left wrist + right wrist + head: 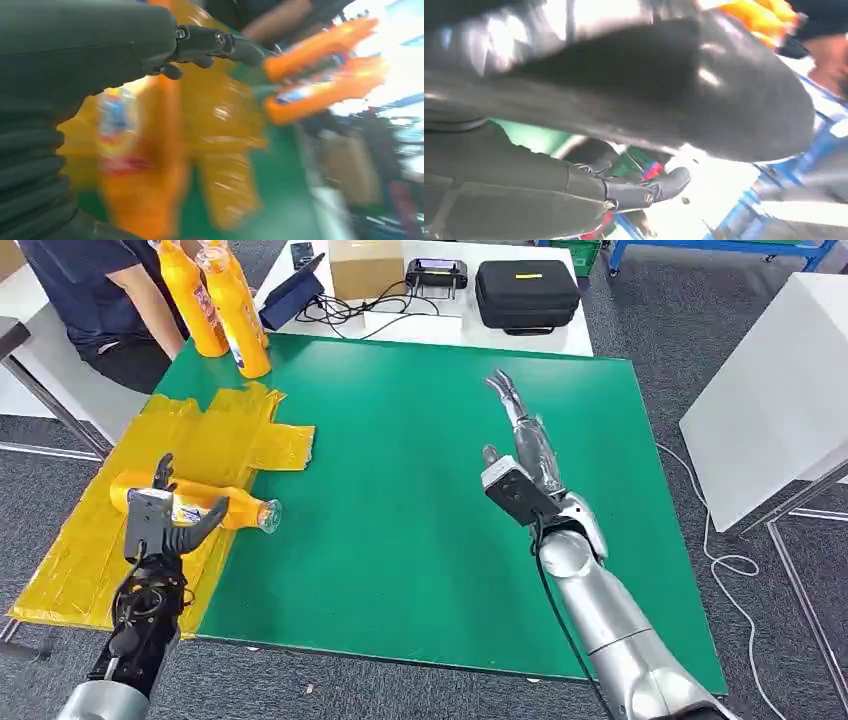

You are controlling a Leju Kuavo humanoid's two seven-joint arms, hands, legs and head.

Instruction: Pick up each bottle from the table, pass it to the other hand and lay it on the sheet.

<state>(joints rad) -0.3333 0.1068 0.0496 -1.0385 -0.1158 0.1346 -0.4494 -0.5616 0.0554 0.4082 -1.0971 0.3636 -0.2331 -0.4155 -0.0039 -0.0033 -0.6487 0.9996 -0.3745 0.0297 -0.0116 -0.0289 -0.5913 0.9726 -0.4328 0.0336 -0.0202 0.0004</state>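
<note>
Hovering over a lying orange bottle (215, 510) on the yellow sheet (90, 550), the left hand (160, 515) has its fingers (205, 523) spread, gripping nothing. Farther out over the green counter (400, 490), the right hand (520, 435) reaches forward, fingers loose and empty. Three more bottles (220, 300) stand at the counter's far edge beside a seated person (100, 290).

Right wrist view, blurred. Right hand (574, 150) comes in from the left edge — a thick dark thumb (704, 90) arches across the upper part, darker fingers (644, 192) below it, extended, nothing between them. Green table (531, 137) shows in the gap. Orange bottles (764, 12) at the far edge, beside a person (829, 55) — detail too smeared to tell.
</note>
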